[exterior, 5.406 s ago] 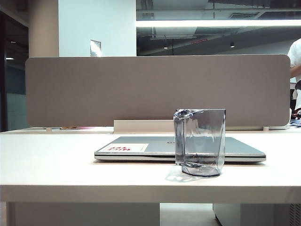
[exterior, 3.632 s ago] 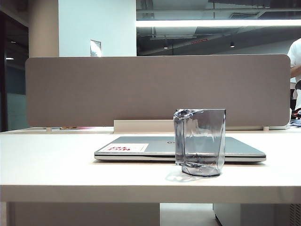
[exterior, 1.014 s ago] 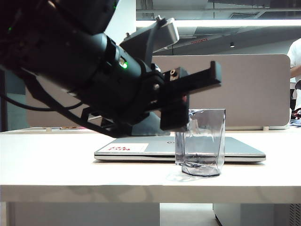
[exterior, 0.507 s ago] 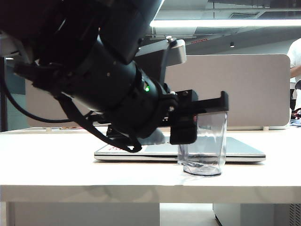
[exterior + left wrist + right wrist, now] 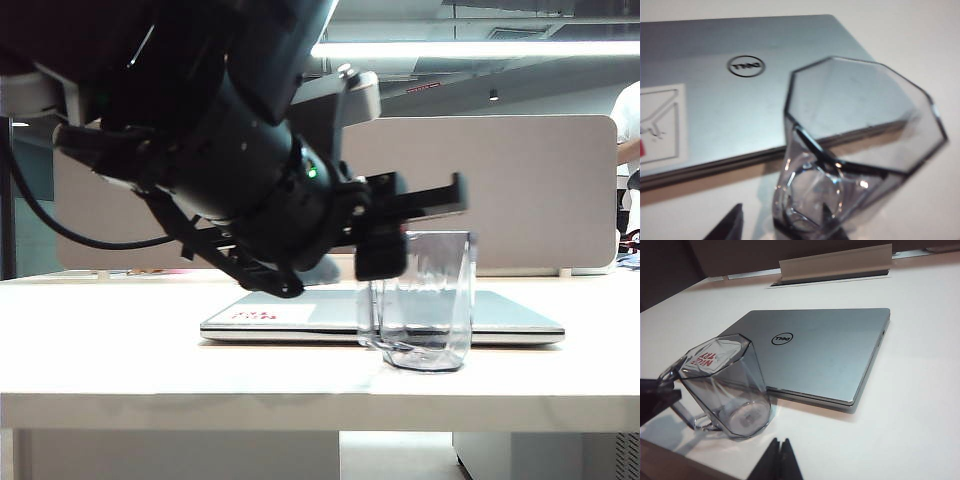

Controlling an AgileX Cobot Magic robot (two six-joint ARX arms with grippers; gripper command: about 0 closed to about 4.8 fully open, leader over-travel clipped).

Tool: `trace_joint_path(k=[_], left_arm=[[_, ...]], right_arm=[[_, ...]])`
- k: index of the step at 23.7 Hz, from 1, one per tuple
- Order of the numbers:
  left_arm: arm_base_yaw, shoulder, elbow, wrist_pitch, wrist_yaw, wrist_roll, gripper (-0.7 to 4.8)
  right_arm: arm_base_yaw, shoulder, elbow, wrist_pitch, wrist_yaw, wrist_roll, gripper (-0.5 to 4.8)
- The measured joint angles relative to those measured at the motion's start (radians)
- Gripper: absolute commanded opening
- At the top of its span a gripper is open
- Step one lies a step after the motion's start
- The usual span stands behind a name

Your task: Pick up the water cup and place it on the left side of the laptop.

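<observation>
One cup (image 5: pixel 420 300), one laptop (image 5: pixel 500 315)

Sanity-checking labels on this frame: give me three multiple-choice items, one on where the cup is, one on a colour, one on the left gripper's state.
1. Where does the cup stand?
A. on the laptop's lid
B. on the table in front of the laptop
C. behind the divider

2. What colour is the cup?
A. clear smoky grey-blue
B. solid red
C. white

3. How is the left gripper?
A. open at the cup
B. shut, far from the cup
C. out of view

Answers: 1 B, its base rests on the table, laptop edge behind it. 2 A, the laptop shows through its walls. 3 A, its fingers stand apart at the cup's rim.
</observation>
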Motion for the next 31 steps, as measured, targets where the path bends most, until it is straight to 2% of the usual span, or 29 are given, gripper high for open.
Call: trace_joint_path(k=[8,11,21,27,28,29,31], left_arm=[[0.079,0.001,0.0,-0.002,-0.005,0.001,1.83],[0.08,0.001,0.0,-0.002,-0.005,0.001,1.69],[0.08,0.074,0.001,0.095,-0.012,-0.023,1.69],[0.097,0.114,0.016,0.109,-0.013,-0.023,1.68],[0.103,0.119,0.016,0.109,-0.012,-0.023,1.56],[0.108,0.121,0.016,0.109,-0.011,-0.022,1.16],[0.126,0.12,0.016,0.117,-0.007,-0.023,1.11]], right_arm=[[0.0,0.0,0.0,0.0,0.0,0.0,-0.06],[0.0,0.0,0.0,0.0,0.0,0.0,-0.05],[0.0,0.0,0.0,0.0,0.0,0.0,-0.05],[0.0,0.0,0.0,0.0,0.0,0.0,-0.05],[0.0,0.0,0.0,0.0,0.0,0.0,-0.05],[0.0,0.0,0.0,0.0,0.0,0.0,-0.06],[0.0,0.0,0.0,0.0,0.0,0.0,-0.06]])
